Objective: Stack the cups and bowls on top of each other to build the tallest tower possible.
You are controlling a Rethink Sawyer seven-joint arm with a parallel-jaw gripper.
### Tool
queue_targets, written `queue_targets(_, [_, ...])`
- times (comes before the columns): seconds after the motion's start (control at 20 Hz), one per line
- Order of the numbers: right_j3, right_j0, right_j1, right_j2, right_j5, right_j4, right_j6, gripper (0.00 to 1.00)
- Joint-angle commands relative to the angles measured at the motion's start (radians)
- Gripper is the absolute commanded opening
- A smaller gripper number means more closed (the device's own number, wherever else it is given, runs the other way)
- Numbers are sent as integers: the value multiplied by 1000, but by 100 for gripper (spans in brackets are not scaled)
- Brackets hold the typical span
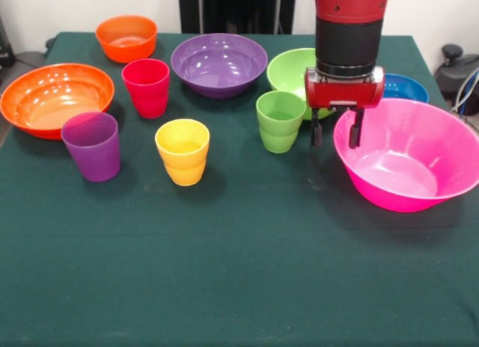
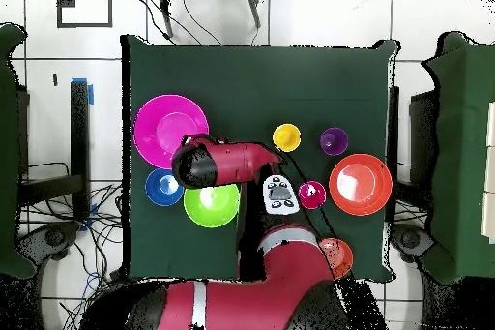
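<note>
My gripper (image 1: pixel 335 130) is open, its two fingers pointing down astride the left rim of the largest pink bowl (image 1: pixel 408 156), one inside and one outside. The green cup (image 1: pixel 280 120) stands just left of it. The yellow cup (image 1: pixel 182 150), purple cup (image 1: pixel 91 145) and red cup (image 1: pixel 146 85) stand apart and upright further left. The large orange bowl (image 1: pixel 56 96), small orange bowl (image 1: pixel 126 37), purple bowl (image 1: pixel 218 63), lime green bowl (image 1: pixel 292 70) and small blue bowl (image 1: pixel 408 87) sit singly. Nothing is stacked. In the overhead view the arm (image 2: pixel 227 162) hides the gripper, green cup and purple bowl.
Everything stands on a table under a dark green cloth (image 1: pixel 239 272); its front half holds no objects. In the overhead view the pink bowl (image 2: pixel 164 128) lies near the table's left edge, and chairs (image 2: pixel 459 152) stand round the table.
</note>
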Motion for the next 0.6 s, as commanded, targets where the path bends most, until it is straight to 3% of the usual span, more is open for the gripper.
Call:
queue_targets(0.05, [25, 8, -25, 32, 85, -46, 12, 100])
queue_targets(0.6, [6, 13, 2, 25, 65, -53, 18, 100])
